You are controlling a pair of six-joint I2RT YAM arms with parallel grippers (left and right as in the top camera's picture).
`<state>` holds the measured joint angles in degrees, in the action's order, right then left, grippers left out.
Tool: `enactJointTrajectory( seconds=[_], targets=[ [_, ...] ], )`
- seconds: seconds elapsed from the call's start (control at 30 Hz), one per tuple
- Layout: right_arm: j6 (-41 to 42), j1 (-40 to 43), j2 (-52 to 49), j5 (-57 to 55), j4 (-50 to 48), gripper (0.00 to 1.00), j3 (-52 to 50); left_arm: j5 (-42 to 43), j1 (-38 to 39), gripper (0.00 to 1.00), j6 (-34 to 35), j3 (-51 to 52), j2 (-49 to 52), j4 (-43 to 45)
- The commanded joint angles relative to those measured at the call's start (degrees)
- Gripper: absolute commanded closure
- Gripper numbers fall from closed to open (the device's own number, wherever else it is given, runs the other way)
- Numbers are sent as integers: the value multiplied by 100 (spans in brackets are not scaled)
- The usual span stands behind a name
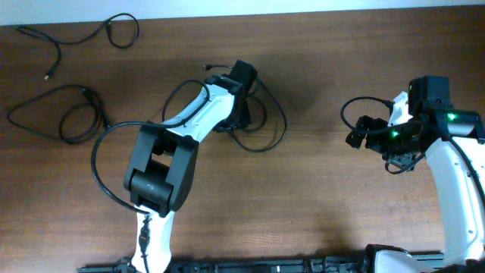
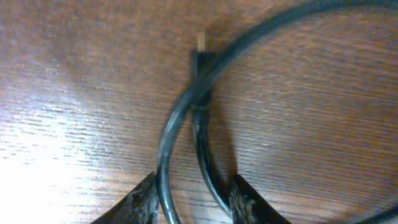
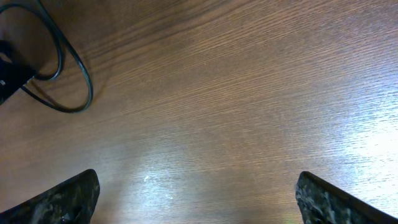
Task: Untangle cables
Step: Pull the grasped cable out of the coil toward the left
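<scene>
- Fingers of the left gripper stand apart at the bottom of the left wrist view. Two strands of the centre cable run between them, and neither strand is pinched.
- Fingers of the right gripper are spread wide in the lower corners of the right wrist view, with only bare wood between them.
- The brown wooden table fills all three views.
- The left arm reaches from the bottom edge of the overhead view up to the upper middle, its gripper down over the centre cable.
- The right arm stands along the right edge, well apart from all three cables.
- The centre cable lies in a loose loop in the upper middle of the overhead view. The same loop shows in the upper left of the right wrist view.
- The left-edge cable lies in separate loops at mid-left, apart from the others.
- The top-left cable trails along the upper left corner.
- A small plug sits at upper centre of the left wrist view, where the two strands cross.
</scene>
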<state>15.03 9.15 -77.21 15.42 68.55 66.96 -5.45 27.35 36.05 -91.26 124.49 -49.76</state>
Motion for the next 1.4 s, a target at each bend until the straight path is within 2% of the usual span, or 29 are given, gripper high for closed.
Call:
enactJointTrajectory(
  seconds=[0.0,0.07,0.1,0.13,0.23,0.33,0.43,0.6,0.7,0.9,1.03,1.2,1.37],
  targets=[
    [31,24,-9,-70,0,2,-20,-94,-11,76,13,63,181,-52],
    [31,24,-9,-72,0,2,-20,-85,-17,89,11,63,181,-92],
    [31,24,-9,-70,0,2,-20,-85,-24,100,13,63,181,-90],
    [31,24,-9,-70,0,1,-20,-116,-26,100,-66,55,181,-83],
    [31,24,-9,-70,0,1,-20,-149,-44,100,-898,-422,105,-450],
    [31,24,-9,-70,0,2,-20,-146,-192,100,-892,-1132,-203,-1012],
    [31,24,-9,-70,0,2,-20,-144,-544,100,-872,-1569,-935,-1233],
    [31,24,-9,-70,0,2,-20,-144,-1729,100,-874,-1582,-2806,-1228],
    [31,24,-9,-70,0,2,-20,-144,-2555,100,-872,-1582,-3582,-1235],
    [31,24,-9,-70,0,2,-20,-98,-4553,100,-817,-1582,-4415,-1478],
    [31,24,-9,-70,0,2,-20,-83,-5554,100,234,-1580,-4474,-2144],
    [31,24,-9,-70,0,2,-20,-103,-6266,100,940,-1558,-4474,-2494],
    [31,24,-9,-70,0,2,-20,-922,-7025,100,1421,-1010,-4395,-2452]
  ],
)
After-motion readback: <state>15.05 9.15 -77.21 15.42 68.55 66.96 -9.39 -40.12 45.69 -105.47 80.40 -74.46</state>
